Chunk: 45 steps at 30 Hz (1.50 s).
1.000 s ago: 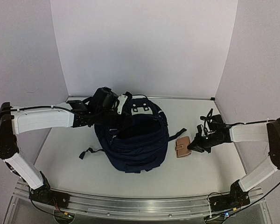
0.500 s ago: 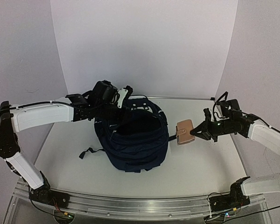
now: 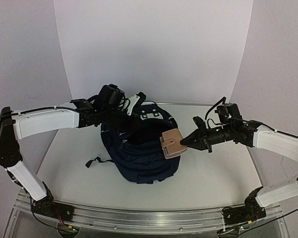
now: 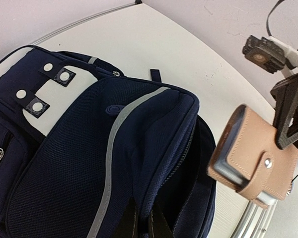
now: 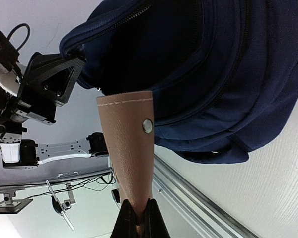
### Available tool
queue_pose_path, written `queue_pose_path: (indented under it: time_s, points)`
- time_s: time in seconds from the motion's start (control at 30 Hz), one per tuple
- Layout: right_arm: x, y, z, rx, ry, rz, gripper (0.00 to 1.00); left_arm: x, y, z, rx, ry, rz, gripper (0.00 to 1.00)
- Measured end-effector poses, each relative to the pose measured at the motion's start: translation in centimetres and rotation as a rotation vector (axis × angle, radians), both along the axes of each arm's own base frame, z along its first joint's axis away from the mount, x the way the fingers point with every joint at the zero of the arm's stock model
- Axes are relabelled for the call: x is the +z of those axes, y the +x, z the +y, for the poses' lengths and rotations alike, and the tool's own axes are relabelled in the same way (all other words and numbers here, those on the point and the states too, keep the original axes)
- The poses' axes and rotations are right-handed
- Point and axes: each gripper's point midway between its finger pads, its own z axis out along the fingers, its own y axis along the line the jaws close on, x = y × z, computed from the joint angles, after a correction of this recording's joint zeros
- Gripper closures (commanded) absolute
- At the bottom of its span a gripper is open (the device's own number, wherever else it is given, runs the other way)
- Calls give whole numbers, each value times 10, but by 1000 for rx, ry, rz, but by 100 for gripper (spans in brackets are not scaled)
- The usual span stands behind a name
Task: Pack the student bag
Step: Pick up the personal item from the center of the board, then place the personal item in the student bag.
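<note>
**Tan wallet hanging at the mouth of the student bag**

The navy student bag (image 3: 141, 153) is lying near the middle of the white desk (image 3: 213, 173), its main compartment gaping open toward the camera above. Its white patch (image 4: 49, 99) with round snaps is sitting at the bag's 12 o'clock end. A loose dark strap (image 3: 95, 161) is trailing across the desk from the bag's 8 o'clock side.

The left arm is reaching in from 9 o'clock. The left tool (image 4: 140, 220) is pinching the fabric rim of the opening at about the bag's 11 o'clock, its fingers closed down tight on the cloth and holding that edge up.

The right arm is reaching in from 3 o'clock. The right tool (image 3: 185, 142) is clamping one end of a tan leather wallet (image 3: 171, 144), with its fingers drawn nearly together on the leather. The wallet is showing stitched edges and a metal snap on its flap. It is hanging clear of the desk at the bag's 3 o'clock rim, its free end pointing toward the dark opening. Whether the wallet is touching the bag's fabric cannot be told from these views.
</note>
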Motion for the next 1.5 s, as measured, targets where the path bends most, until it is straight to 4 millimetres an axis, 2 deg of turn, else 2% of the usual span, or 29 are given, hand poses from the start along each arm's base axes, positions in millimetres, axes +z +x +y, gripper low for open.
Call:
queue_pose_path:
  time_s: [0.3,0.63,0.97,1.1,1.2,1.4,1.5]
  points:
    - [-6,27,21,-78,30,90,100,5,-11,-9,-64,-58,43,100]
    - [-22,62,32,-327,2,145,100,11,-16,-15,-97,-114,73,100]
    - [-21,88,59,-581,57,134,100,12,-19,-21,-117,-156,100,100]
    - [-30,103,71,-655,47,115,99,10,-21,-22,-116,-164,116,100]
    - [-38,111,80,-688,29,96,89,11,-19,-22,-107,-176,125,100]
    - [-34,113,93,-702,15,24,43,9,-18,-24,-93,-205,144,100]
    - [-34,115,90,-714,-5,-8,30,13,-13,-24,-72,-224,144,100]
